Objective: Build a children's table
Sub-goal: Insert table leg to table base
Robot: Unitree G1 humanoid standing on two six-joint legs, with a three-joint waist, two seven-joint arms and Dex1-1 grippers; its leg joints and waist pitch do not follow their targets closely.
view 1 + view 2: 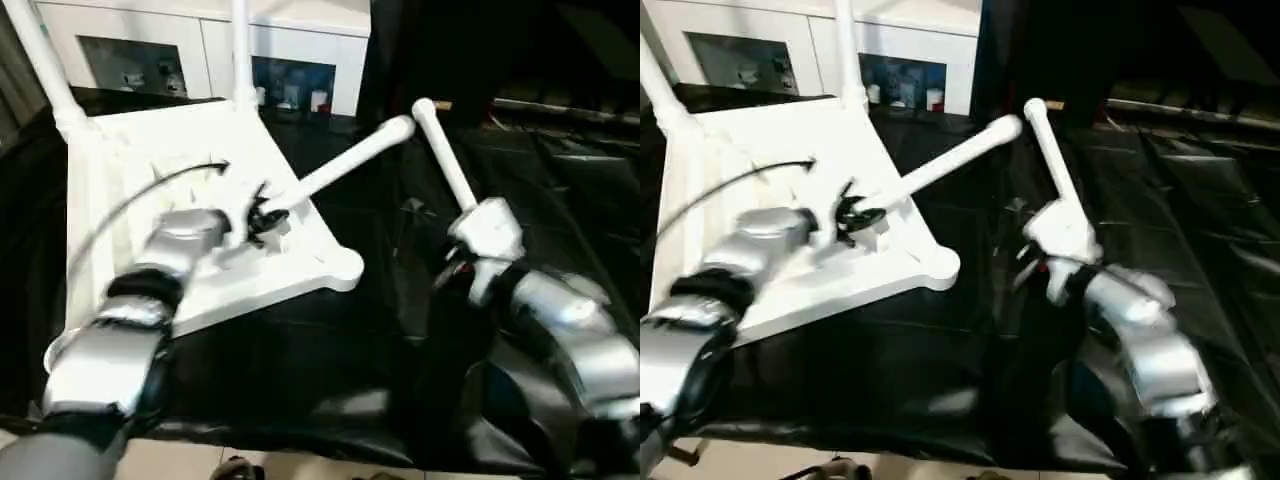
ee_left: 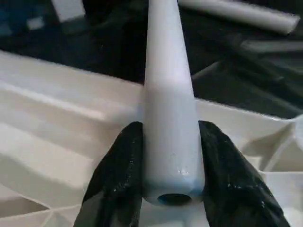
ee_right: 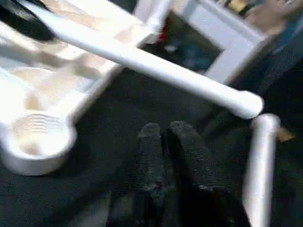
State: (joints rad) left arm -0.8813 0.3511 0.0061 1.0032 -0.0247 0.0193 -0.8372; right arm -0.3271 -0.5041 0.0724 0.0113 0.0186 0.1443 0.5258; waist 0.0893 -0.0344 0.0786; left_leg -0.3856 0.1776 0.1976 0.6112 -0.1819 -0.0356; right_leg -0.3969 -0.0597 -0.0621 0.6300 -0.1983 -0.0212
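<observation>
**Leg in left pincer over upturned top**

Black sheeting covers the counter [image 1: 330, 360]. On it the white tabletop [image 1: 150, 170] lies underside up, two legs standing in its far sockets. Left pincer [image 2: 173, 177] grasps a loose leg [image 1: 345, 160] by its narrow end. Right pincer [image 3: 165, 142] is clenched, empty, beside another loose leg [image 1: 445, 160].

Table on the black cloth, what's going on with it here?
The robot is assembling a children's table. The white top lies upside down on the black cloth, with two legs already standing in its far corner sockets. The left pincer is clamped on the end of a third leg, which slants out over the top's edge. The right pincer is shut and empty, beside a fourth leg on the cloth. The near corner socket is still empty.
</observation>
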